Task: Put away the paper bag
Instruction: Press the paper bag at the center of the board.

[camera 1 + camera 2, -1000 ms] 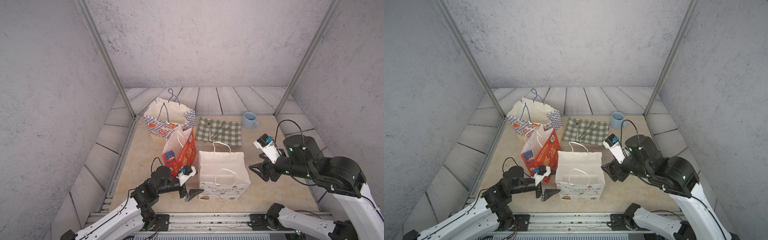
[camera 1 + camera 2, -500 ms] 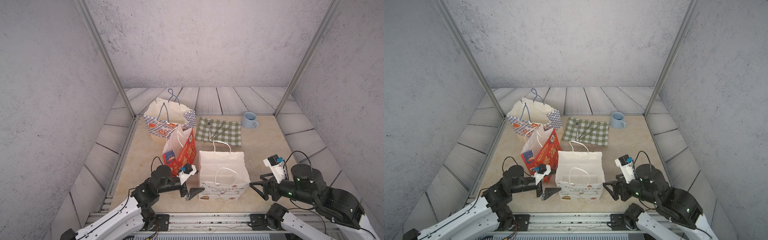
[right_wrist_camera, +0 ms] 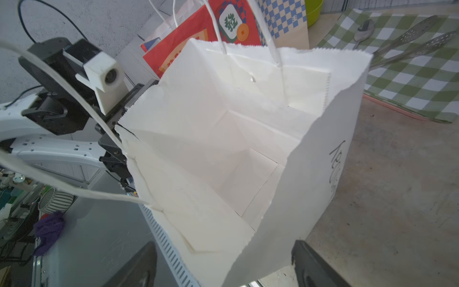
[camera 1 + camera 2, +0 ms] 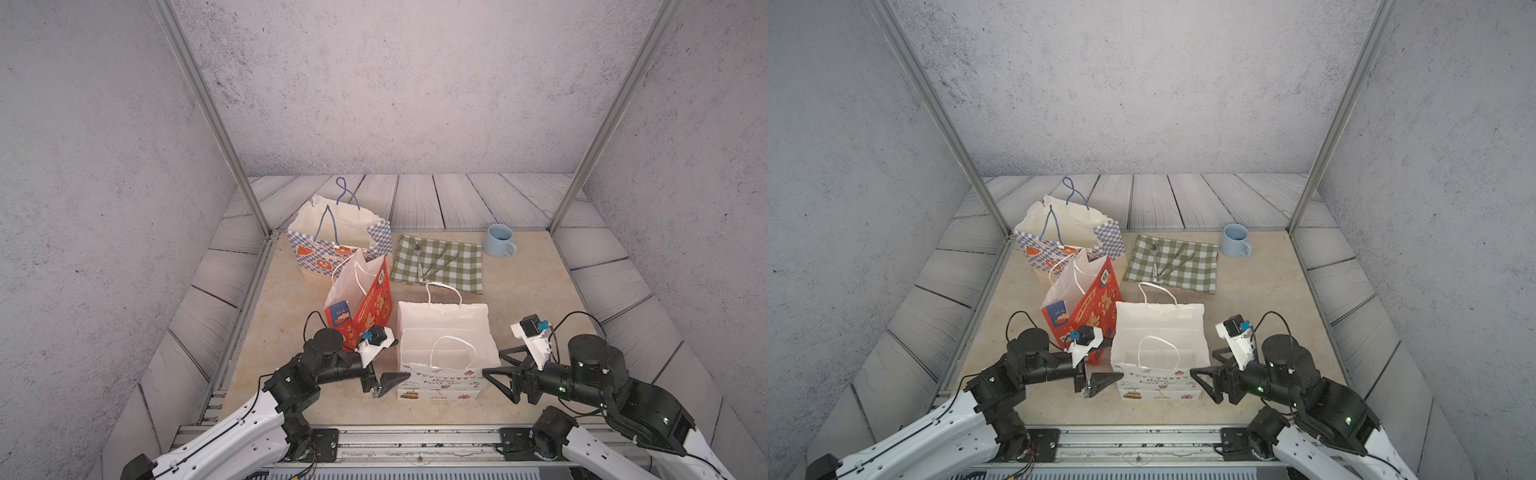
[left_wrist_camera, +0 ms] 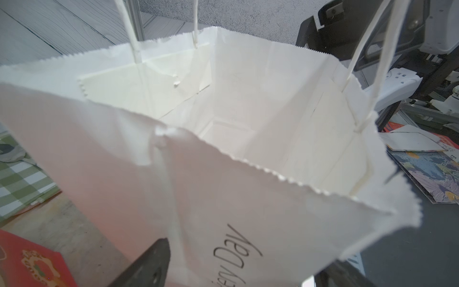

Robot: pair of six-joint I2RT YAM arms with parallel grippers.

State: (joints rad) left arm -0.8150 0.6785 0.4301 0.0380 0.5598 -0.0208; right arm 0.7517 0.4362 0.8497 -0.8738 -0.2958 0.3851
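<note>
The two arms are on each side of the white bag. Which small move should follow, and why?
Probably press both sides inward together. The white paper bag stands open and empty. The left gripper and the right gripper sit at its opposite side walls with jaws open, gripping nothing. Pushing the side folds in should start to flatten it.

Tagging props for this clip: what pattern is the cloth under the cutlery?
Green-and-white check; the cloth shows best in a top view.
</note>
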